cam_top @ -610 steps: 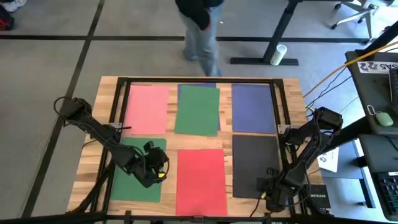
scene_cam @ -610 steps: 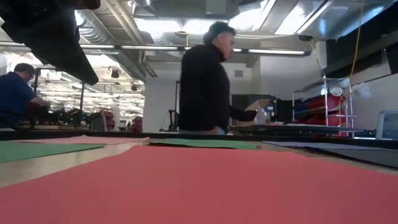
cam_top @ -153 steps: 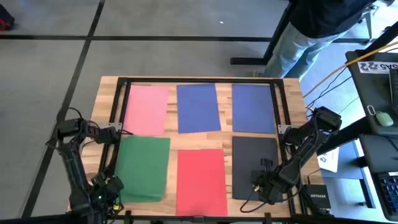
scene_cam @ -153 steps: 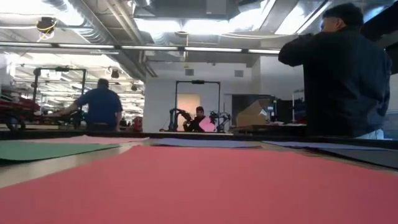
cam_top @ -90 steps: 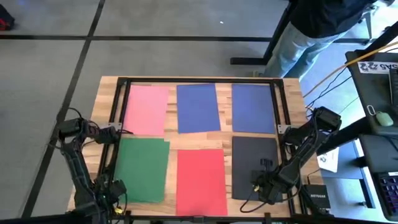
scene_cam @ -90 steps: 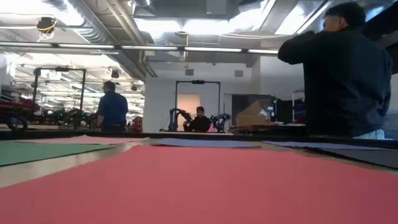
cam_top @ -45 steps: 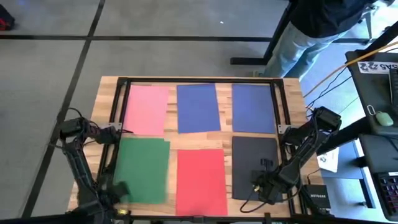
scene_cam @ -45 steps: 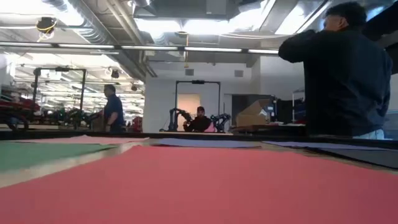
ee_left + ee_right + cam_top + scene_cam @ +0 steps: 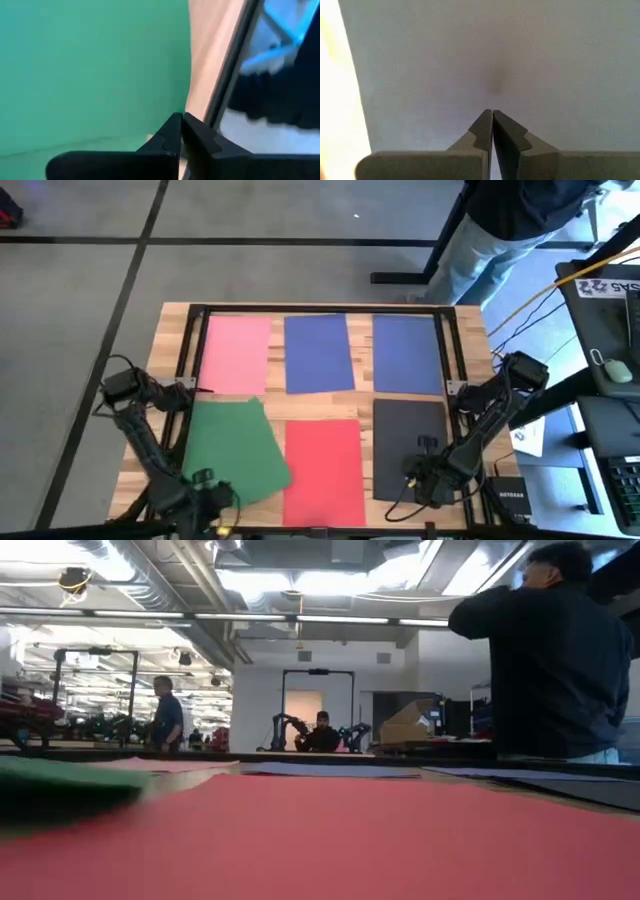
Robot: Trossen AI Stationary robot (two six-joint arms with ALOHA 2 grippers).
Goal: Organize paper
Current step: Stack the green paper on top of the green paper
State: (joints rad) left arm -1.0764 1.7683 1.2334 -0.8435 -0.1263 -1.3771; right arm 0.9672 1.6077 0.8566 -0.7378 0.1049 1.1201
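Seven sheets of paper, two green ones lying one on the other, are spread in two rows on the wooden surface [image 9: 470, 360], and the near row is where the work is. At the near left corner the left end effector [image 9: 205, 492] sits at the near edge of the upper green sheet [image 9: 232, 448]; its wrist view shows the two fingers pressed together at that sheet's edge, closed, though whether any paper is pinched between them I cannot tell. The upper green sheet lies skewed, its near right corner swung over the edge of the red sheet [image 9: 323, 470] beside it, and in the low view its near edge reads as a raised blur, which suggests it is being dragged or lifted toward a neighbour. The right end effector [image 9: 418, 472] rests low over the near part of the black sheet [image 9: 410, 442], fingers closed with nothing between them, most likely pinning that sheet or simply waiting. In the far row, well apart from both arms, the pink sheet [image 9: 237, 356], a navy sheet [image 9: 318, 354] and a second navy sheet [image 9: 407, 354] lie flat and squared side by side, untouched. A dark frame [image 9: 300, 309] runs along the far side of the surface. Beyond it a person [image 9: 500, 225] stands with back turned, and other people show deep in the room.
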